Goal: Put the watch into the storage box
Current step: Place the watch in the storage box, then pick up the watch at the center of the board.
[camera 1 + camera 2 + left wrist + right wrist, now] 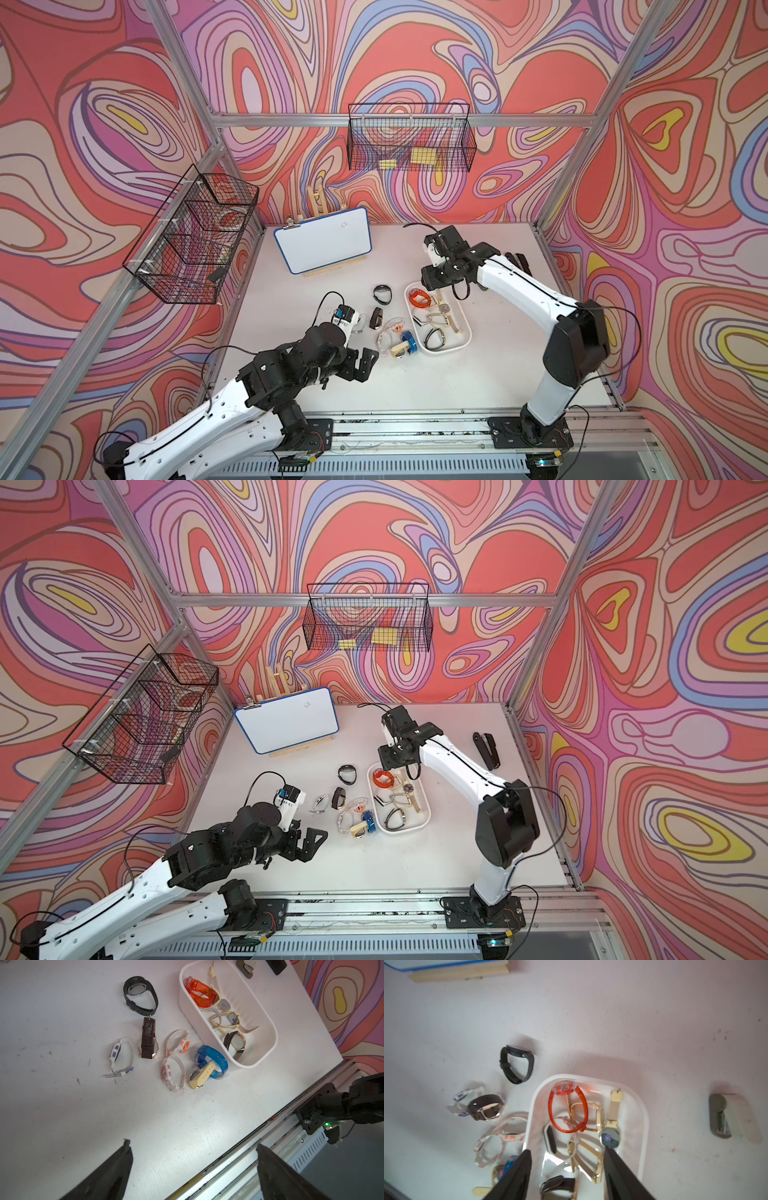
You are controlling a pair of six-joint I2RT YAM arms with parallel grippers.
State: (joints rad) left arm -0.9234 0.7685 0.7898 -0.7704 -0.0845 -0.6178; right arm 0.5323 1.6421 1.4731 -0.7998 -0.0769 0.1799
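The right gripper [566,1151] is being held over the far end of the storage box [644,1118], with its jaws standing apart and nothing being gripped between them. The orange watch [564,1087] is lying inside that end of the box, just below the gripper, on its side with the strap looped. It seems to be resting partly on a cream watch [599,1114] beneath it, though the wrist view is blurred there. Several more watches are being kept in the box alongside it.

In both top views the box is sitting on the white table [332,395], to the right of a loose group of watches. Among these, a blue watch [214,1057] is lying just beside the box wall. A brown watch [148,1039] and a black watch [141,993] are lying farther from the box.

The left gripper [192,1142] is being held over bare table at the near side of that group. Its jaws are spread wide and nothing is being held in them.
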